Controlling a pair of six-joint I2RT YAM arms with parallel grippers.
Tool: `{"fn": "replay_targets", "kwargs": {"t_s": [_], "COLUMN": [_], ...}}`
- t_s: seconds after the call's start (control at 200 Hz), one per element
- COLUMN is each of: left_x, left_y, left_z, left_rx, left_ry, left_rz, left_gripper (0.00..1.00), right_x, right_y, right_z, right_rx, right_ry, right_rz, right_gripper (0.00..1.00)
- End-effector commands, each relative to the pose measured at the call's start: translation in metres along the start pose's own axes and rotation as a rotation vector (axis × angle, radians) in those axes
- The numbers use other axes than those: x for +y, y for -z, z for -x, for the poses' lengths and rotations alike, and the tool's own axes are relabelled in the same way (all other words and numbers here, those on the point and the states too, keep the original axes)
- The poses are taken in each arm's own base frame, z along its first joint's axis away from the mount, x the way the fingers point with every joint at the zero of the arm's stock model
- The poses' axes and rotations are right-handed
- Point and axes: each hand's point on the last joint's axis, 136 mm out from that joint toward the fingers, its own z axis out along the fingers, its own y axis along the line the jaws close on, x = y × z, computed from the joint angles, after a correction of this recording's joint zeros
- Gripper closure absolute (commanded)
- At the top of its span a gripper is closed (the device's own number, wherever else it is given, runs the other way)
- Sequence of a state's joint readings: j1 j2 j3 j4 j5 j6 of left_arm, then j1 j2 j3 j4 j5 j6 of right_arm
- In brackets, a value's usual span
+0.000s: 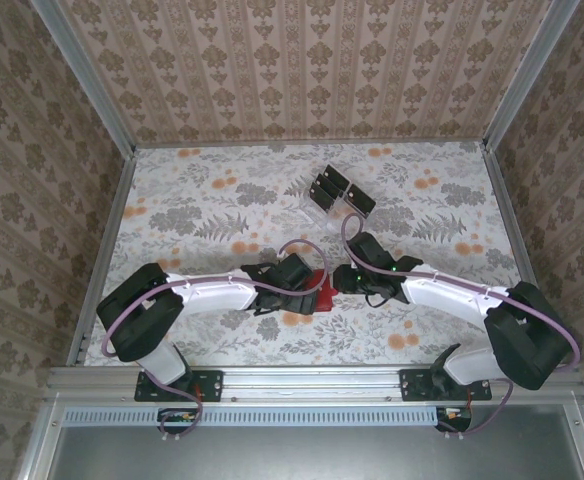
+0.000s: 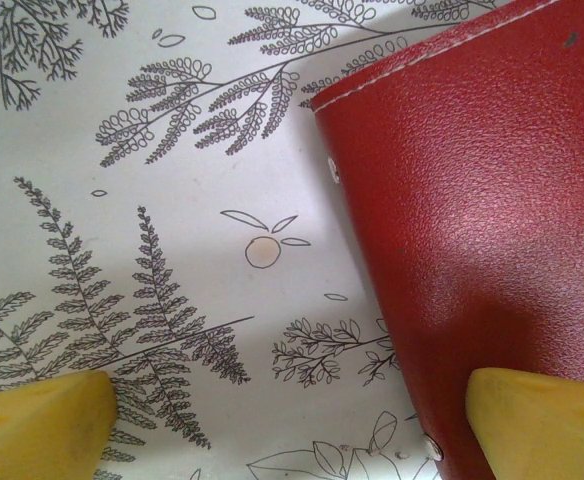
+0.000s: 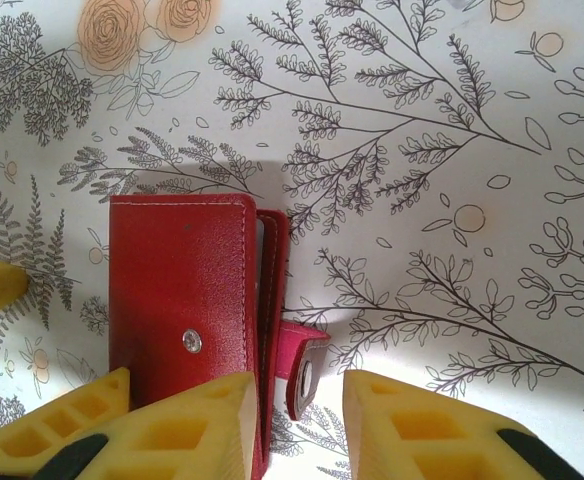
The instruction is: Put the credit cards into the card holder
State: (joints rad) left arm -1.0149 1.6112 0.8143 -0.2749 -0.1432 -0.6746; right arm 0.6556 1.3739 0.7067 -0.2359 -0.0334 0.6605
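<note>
While left claw [image 3: 300, 390] gapes, card holder [image 3: 177, 280] beneath

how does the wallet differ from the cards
The wallet is red; the cards are black. The wallet is one folded piece with a loose tab; the cards are several, clustered together. The wallet lies toward the front of the table; the cards lie farther back. Both are small and roughly rectangular.

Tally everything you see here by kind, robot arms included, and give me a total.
Red wallet: 1
Clear tray: 1
Robot arms (left arm, right arm): 2
Black cards: several, too small to count
Total counted: 4, plus cards
</note>
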Motion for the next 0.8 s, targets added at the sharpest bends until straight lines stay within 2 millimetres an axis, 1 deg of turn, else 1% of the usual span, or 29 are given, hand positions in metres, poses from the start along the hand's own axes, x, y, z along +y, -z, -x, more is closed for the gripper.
{"fn": "replay_targets", "kwargs": {"t_s": [0.0,0.28,0.56,0.79], "left_x": [0.0176,0.0174,0.0172,0.0177], "left_y": [-0.018,-0.0184,-0.0203,-0.0214], "left_z": [-0.0212,-0.0212,-0.0219,-0.0226], "left_rx": [0.069,0.07,0.073,0.075], "left_ry": [-0.033,-0.036,-0.034,-0.033], "left_rz": [0.073,0.071,0.069,0.069], "left_gripper": [0.0,0.0,0.0,0.0], "right_x": [0.0009,-0.0017,0.0002,-0.0005], "right_y": [-0.0066,-0.0109,-0.0053,-0.0046], "right_z": [0.0013,0.003,0.0063,0.0047], "right_rx": [0.018,0.021,0.008,0.01], "right_ry": [0.011,0.022,0.025,0.025], "right_rz": [-0.023,-0.047,-0.042,-0.041], "right_gripper": [0.73,0.86,0.9,0.9]}}
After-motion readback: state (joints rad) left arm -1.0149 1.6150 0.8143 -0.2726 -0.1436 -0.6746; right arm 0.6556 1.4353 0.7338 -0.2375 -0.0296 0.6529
